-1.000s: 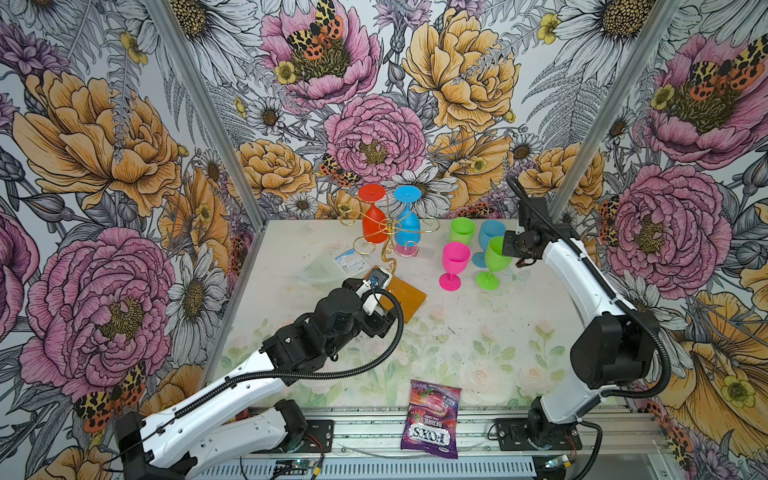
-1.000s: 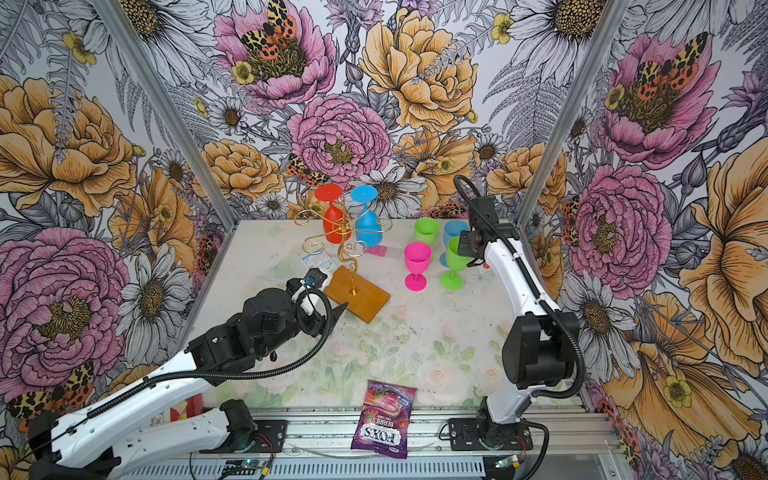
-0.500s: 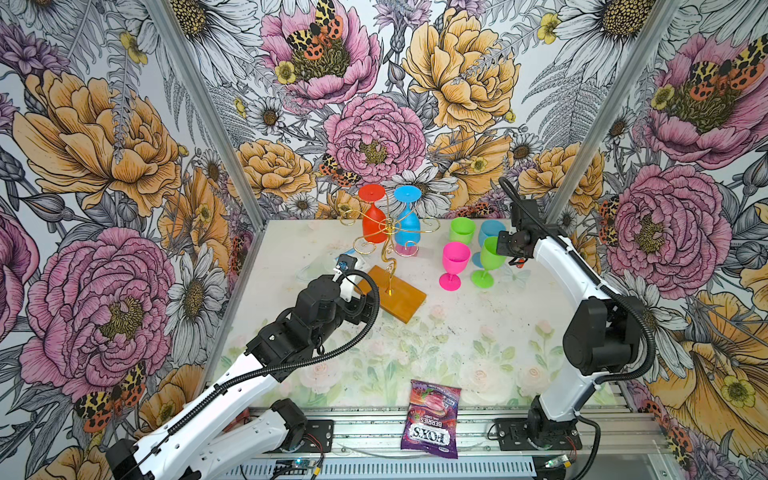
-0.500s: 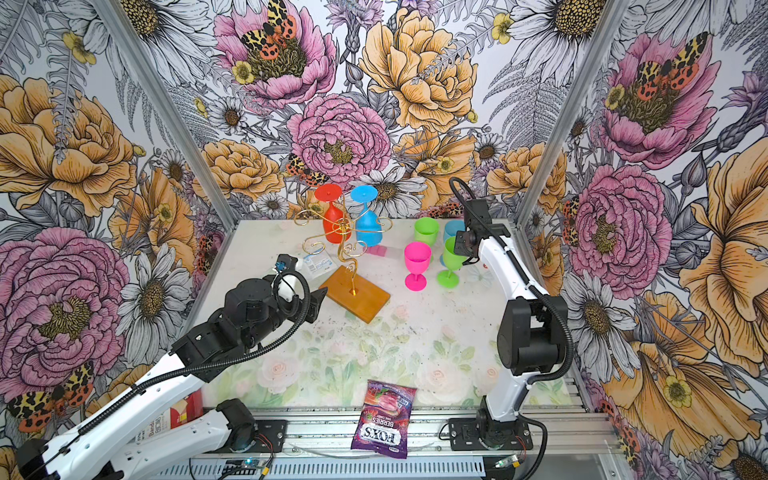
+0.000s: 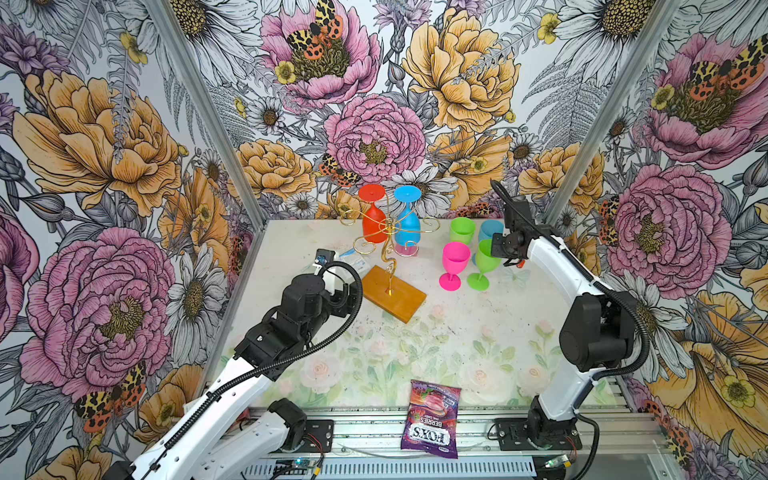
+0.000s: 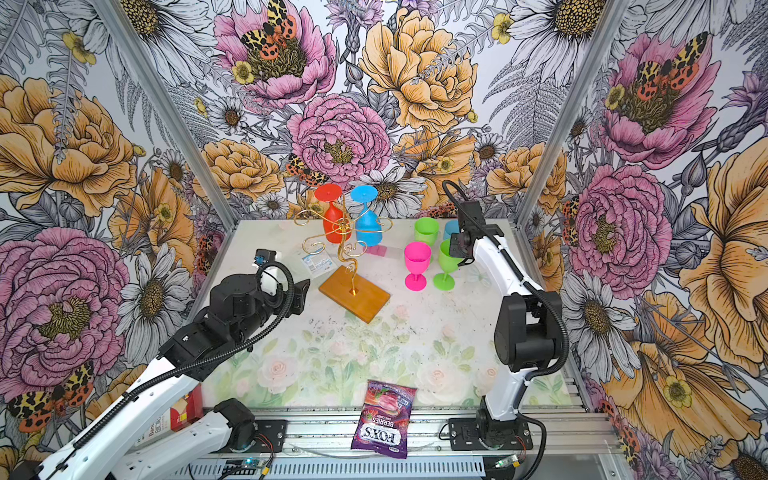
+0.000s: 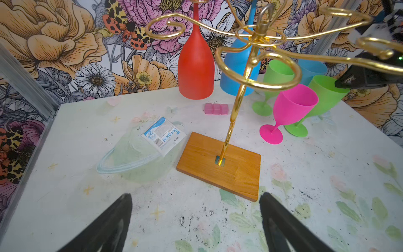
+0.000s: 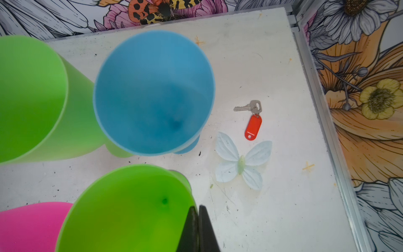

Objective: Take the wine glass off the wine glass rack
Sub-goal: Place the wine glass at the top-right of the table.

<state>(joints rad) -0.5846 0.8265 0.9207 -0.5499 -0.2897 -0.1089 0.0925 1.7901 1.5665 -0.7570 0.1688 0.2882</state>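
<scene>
Gold wire wine glass rack (image 5: 394, 298) on an orange-brown wooden base sits mid-bench toward the back edge, base skewed to the bench (image 5: 457, 340) edges. Two glasses hang on it foot-up, bowl-down, on the far side of the stem: red plastic wine glass (image 5: 374, 224) and blue plastic wine glass (image 5: 406, 227), side by side, long axis vertical.

Empty left gripper (image 7: 195, 195) has its fingers wide apart. It sits high over the bench, just off the base's front-left edge, looking past the stem at the red glass. So the target is back from it, with stem and scroll arms between.

On the right gripper (image 8: 198, 228) the fingers are together. They look pinched on the rim of a lime-green plastic wine glass (image 8: 130, 207) standing near the back right corner, beside a pink glass (image 5: 455, 259), a second green glass (image 5: 462, 230) and a pale blue glass (image 5: 489, 230).

Judgement: the left arm is free and on the red glass's side. It needs a path round the wire to reach the bowl.
</scene>
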